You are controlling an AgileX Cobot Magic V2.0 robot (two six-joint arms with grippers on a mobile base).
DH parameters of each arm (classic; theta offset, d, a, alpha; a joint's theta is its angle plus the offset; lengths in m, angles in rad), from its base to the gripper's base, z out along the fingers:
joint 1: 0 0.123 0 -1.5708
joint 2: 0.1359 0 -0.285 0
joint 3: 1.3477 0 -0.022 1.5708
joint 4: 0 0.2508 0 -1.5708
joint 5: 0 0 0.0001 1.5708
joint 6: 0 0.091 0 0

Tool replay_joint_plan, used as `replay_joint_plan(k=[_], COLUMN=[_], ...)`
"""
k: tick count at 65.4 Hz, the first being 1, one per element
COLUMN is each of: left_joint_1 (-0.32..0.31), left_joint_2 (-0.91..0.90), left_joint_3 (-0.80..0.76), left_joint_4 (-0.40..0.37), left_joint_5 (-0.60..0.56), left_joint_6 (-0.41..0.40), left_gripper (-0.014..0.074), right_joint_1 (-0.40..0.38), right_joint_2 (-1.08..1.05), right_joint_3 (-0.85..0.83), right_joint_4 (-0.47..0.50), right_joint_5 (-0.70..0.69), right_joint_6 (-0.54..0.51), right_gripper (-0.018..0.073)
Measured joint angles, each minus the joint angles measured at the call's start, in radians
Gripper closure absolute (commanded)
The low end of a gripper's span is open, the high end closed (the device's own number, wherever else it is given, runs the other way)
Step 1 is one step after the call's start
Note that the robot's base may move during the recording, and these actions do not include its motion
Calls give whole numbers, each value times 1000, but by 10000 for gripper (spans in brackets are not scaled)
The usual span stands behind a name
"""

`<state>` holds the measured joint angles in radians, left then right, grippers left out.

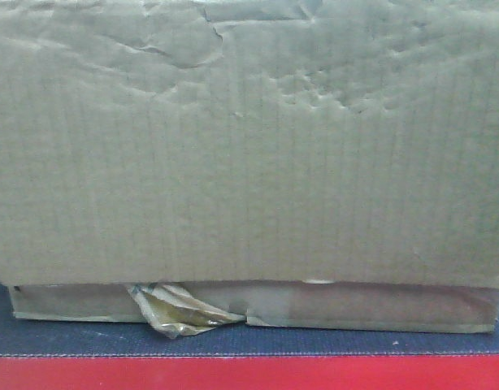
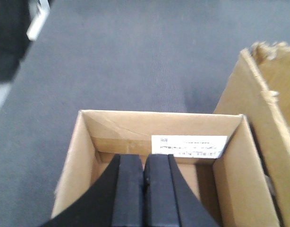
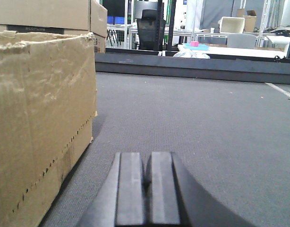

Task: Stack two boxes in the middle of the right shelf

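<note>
**Both jaws shut and empty beside boxes on a grey deck**

In the front view a tan cardboard box (image 1: 249, 162) fills nearly the whole frame. Its face is creased and dented near the top. It sits on a dark grey deck (image 1: 71, 341) above a red beam (image 1: 249, 375), and a crumpled strip of glossy brown tape (image 1: 180, 313) hangs loose at its lower edge.

The left gripper (image 2: 144, 163) hangs over a small open box (image 2: 135, 125) with a white printed label (image 2: 188, 145) on its inner far wall. Its jaws are pressed together with nothing between them. Just to the right stands a torn box (image 2: 258, 118) with a ragged upper rim. Both boxes rest on a grey surface (image 2: 135, 56).

The right gripper (image 3: 148, 163) sits low over grey decking (image 3: 197, 123). Its jaws are likewise closed and hold nothing. A large box (image 3: 41, 118) stands near its left side, apart from the gripper, with more stacked boxes (image 3: 50, 14) behind it. A black office chair (image 3: 149, 28) shows far back.
</note>
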<state>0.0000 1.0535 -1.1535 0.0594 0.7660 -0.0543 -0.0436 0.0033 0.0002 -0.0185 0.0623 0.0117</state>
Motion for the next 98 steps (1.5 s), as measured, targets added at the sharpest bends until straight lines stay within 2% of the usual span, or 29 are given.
replay_joint_plan(k=[5, 10, 19, 26, 29, 35, 42, 51, 59, 70, 75, 79, 88, 98], left_joint_1=[22, 71, 181, 253, 265, 274, 274, 276, 276, 276, 276, 276, 276, 276], left_joint_2=[101, 193, 331, 395, 412, 431, 448, 469, 509, 588, 620, 638, 652, 654], left_joint_3=[-83, -170, -283, -326, -330, -334, -334, -336, -337, -337, -337, -337, -337, -356], left_joint_4=[-8, -42, -202, -285, -281, -223, -153, -127, -123, -138, -152, -156, -165, -167], left_joint_5=[93, 206, 333, 372, 372, 372, 372, 372, 372, 372, 372, 372, 374, 384], left_joint_6=[3, 54, 239, 325, 340, 356, 363, 367, 367, 367, 367, 367, 367, 367], left_gripper=[687, 687, 687, 687, 687, 657, 536, 363, 297, 304, 337, 407, 691, 707], right_joint_1=[0, 0, 0, 0, 0, 0, 0, 0, 0, 0, 0, 0, 0, 0], right_joint_2=[0, 0, 0, 0, 0, 0, 0, 0, 0, 0, 0, 0, 0, 0], right_joint_3=[0, 0, 0, 0, 0, 0, 0, 0, 0, 0, 0, 0, 0, 0], right_joint_4=[0, 0, 0, 0, 0, 0, 0, 0, 0, 0, 0, 0, 0, 0], right_joint_5=[0, 0, 0, 0, 0, 0, 0, 0, 0, 0, 0, 0, 0, 0], right_joint_6=[0, 0, 0, 0, 0, 0, 0, 0, 0, 0, 0, 0, 0, 0], right_gripper=[722, 722, 722, 722, 722, 722, 722, 722, 722, 722, 722, 722, 722, 722])
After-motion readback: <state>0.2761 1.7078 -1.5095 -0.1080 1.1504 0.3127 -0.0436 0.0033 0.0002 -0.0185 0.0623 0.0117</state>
